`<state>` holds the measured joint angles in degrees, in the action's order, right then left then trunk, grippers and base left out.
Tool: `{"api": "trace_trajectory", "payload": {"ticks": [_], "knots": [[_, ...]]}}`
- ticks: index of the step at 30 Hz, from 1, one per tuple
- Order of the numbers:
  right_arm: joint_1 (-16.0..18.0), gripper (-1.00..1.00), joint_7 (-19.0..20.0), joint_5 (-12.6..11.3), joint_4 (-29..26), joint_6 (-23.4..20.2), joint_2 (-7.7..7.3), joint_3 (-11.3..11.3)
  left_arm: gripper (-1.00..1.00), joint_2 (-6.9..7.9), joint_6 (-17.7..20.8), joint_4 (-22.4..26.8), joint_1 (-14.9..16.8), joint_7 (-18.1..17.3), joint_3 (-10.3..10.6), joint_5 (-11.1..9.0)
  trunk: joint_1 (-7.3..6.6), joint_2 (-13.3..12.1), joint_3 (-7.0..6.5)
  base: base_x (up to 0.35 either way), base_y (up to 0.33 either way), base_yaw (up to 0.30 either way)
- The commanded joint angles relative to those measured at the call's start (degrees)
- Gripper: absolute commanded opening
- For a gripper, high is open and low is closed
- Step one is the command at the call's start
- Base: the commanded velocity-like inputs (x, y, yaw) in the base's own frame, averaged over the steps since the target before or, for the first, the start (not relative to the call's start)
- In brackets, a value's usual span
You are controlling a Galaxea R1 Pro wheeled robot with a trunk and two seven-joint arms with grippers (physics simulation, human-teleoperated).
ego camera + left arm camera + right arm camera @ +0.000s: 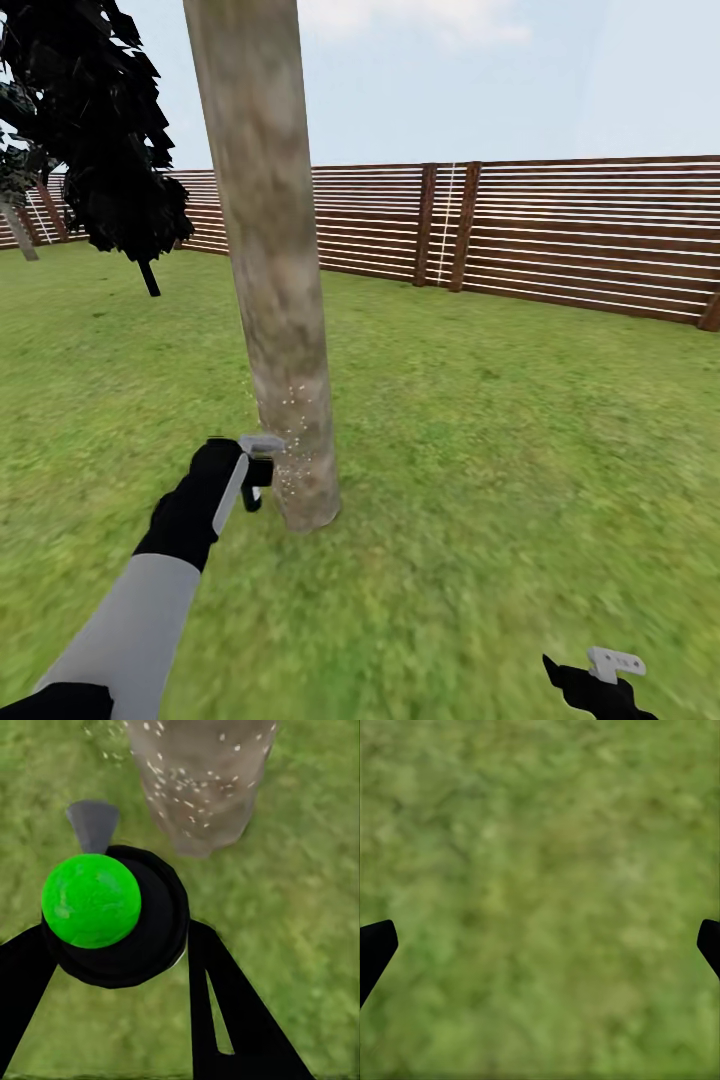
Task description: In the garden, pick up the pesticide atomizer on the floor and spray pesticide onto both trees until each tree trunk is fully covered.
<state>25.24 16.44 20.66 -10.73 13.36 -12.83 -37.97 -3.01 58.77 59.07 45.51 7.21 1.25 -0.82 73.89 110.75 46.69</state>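
Holding the pesticide atomizer [254,484], the left gripper [250,470] sits low and left of the middle of the head picture, just beside the foot of the tree trunk [275,270]. Its fingers are clamped on the small black bottle. In the left wrist picture the atomizer [112,916] looks like a round black thing with a bright green ball on it, held between two black fingers [232,1012]. Tiny white specks of pesticide [290,440] dot the bottom of the trunk, and they show on the bark [199,780] in the left wrist picture too. Green grass [500,450] lies all around. A brown fence [560,230] runs across the upper right. A black-leaved tree [100,130] stands at the upper left. The right gripper [600,680] is at the lower right corner, and in the right wrist picture its fingertips [375,945] are far apart over grass, holding nothing
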Motion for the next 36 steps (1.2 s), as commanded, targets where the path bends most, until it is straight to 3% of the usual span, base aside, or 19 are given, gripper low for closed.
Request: {"api": "trace_trajectory", "payload": {"ticks": [1,3,6,8,11,14,17,21,25,36], "knots": [[0.0,1.00,0.0,0.0,0.0,0.0,0.06,0.0,-1.00,0.01,-0.1,-0.5,-0.2,0.0,0.2,0.1,0.00,0.0,0.00,0.000,0.000,0.000],[0.0,1.00,0.0,0.0,0.0,0.0,0.36,0.0,-1.00,0.02,-0.2,-2.7,-0.4,0.0,0.5,0.1,0.00,0.0,0.00,0.000,0.000,0.000],[0.0,1.00,0.0,0.0,-0.1,0.0,0.68,0.0,-1.00,-0.05,-1.7,-11.0,-1.6,0.0,0.5,0.0,0.00,0.0,0.00,0.000,0.000,0.000],[0.0,1.00,0.0,0.0,-0.1,0.0,0.70,0.0,-1.00,-0.06,-6.6,-16.8,-1.8,0.1,0.5,-0.1,0.00,0.0,0.00,0.000,0.000,0.000],[0.0,1.00,0.0,0.0,-0.1,0.1,0.70,0.0,-1.00,-0.14,-21.5,-30.3,-1.8,0.3,0.0,-0.2,0.00,0.0,0.00,0.000,0.000,0.000],[0.0,1.00,0.0,0.0,-0.1,0.1,0.70,0.0,-1.00,-0.24,-32.9,-38.8,-1.8,0.6,-0.2,-0.4,0.00,0.0,0.00,0.000,0.000,0.000],[0.0,1.00,0.0,-0.1,-0.1,0.1,0.70,-0.1,-1.00,-0.44,-40.1,-43.6,-1.8,0.8,-0.2,-4.0,0.00,0.0,0.00,0.000,0.000,0.066],[0.0,1.00,0.0,-0.1,-0.1,0.1,0.75,-0.1,-1.00,-0.37,-41.3,-46.1,-1.8,2.9,-0.1,-5.5,0.00,0.0,0.00,0.000,0.000,0.243],[0.0,1.00,0.0,-0.1,-0.1,0.1,0.73,-0.1,-1.00,-0.72,-41.4,-46.1,-1.8,3.5,0.0,-5.6,0.00,0.0,0.00,0.057,-0.042,0.242],[0.0,1.00,0.0,-0.1,-0.1,0.1,0.70,-0.1,-1.00,-2.11,-41.4,-46.1,-1.8,3.6,0.1,-5.5,0.00,0.0,0.00,0.165,-0.218,0.013]]}}
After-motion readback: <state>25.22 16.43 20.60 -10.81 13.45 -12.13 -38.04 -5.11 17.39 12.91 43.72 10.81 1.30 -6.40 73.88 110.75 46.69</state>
